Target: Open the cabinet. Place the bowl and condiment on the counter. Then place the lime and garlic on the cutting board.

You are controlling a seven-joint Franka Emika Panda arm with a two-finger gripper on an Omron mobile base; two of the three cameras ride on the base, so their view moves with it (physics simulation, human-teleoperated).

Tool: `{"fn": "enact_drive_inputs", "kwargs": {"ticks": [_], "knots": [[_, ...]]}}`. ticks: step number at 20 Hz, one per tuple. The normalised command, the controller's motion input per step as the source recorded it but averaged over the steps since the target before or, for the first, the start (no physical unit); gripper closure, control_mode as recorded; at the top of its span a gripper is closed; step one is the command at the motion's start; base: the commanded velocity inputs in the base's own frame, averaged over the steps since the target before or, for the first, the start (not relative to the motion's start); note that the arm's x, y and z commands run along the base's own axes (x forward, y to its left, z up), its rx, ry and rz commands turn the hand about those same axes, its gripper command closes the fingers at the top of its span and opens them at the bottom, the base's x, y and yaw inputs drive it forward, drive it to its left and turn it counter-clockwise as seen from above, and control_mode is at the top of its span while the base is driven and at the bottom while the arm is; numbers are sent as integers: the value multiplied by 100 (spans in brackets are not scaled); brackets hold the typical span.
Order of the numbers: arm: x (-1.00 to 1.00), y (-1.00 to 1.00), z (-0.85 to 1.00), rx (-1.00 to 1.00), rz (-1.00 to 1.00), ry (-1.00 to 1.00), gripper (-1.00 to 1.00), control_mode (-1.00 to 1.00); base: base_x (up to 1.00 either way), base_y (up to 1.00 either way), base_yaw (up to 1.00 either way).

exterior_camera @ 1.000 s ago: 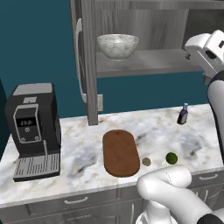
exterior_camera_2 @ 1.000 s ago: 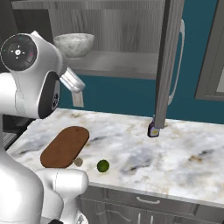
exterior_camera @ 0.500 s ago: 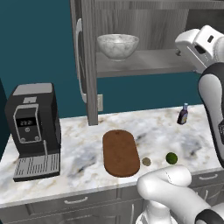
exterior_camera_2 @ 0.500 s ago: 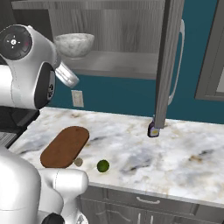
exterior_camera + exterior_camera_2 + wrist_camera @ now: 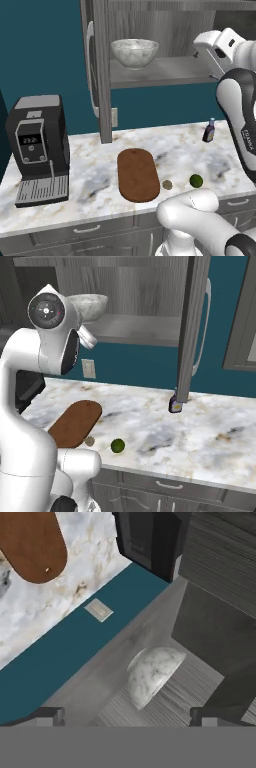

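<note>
In the left base view, the grey wood-grain cabinet (image 5: 150, 30) stands open, its door (image 5: 97, 70) swung out edge-on with a long silver bar handle, and the marbled white-grey bowl (image 5: 134, 53), wide and round, sits on the shelf inside. The white arm reaches up at the right, its hand level with the shelf. Below, the veined white marble counter (image 5: 85, 175) carries a black coffee machine (image 5: 37, 150) at the left, the reddish-brown oblong cutting board (image 5: 137, 174) with rounded ends, the small beige garlic (image 5: 167, 184) just beside the board, the green lime (image 5: 196, 180) near it, and the dark narrow-necked condiment bottle (image 5: 208, 131) farther back. In the right base view, the arm's round white joint hides part of the bowl on the shelf; the bottle stands at the foot of the other open door (image 5: 192, 331), while garlic and lime lie on the marble beside the board. In the hand view, the gripper (image 5: 127, 714) shows two dark fingertips spread wide apart, holding nothing, with the smooth marbled bowl between and beyond them on the streaked grey shelf; the board's rounded end and a pale wall outlet (image 5: 98, 609) on the teal wall lie farther off.
</note>
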Motion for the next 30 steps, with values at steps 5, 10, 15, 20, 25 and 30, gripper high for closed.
{"fn": "enact_drive_inputs", "kwargs": {"ticks": [5, 10, 15, 20, 25, 30], "knots": [[39, 7, 0, 3, 2, 0, -100, -100, 0, 0, 0], [31, 1, 0, 8, 0, 0, -100, -100, 0, 0, 0], [20, 0, 0, 6, 0, 0, -100, -100, 0, 0, 0], [25, 15, 0, 3, 0, 0, -100, -100, 0, 0, 0], [24, 17, 0, 3, 0, 0, -100, -100, 0, 0, 0], [27, 16, 0, 2, 0, 0, -100, -100, 0, 0, 0]]}}
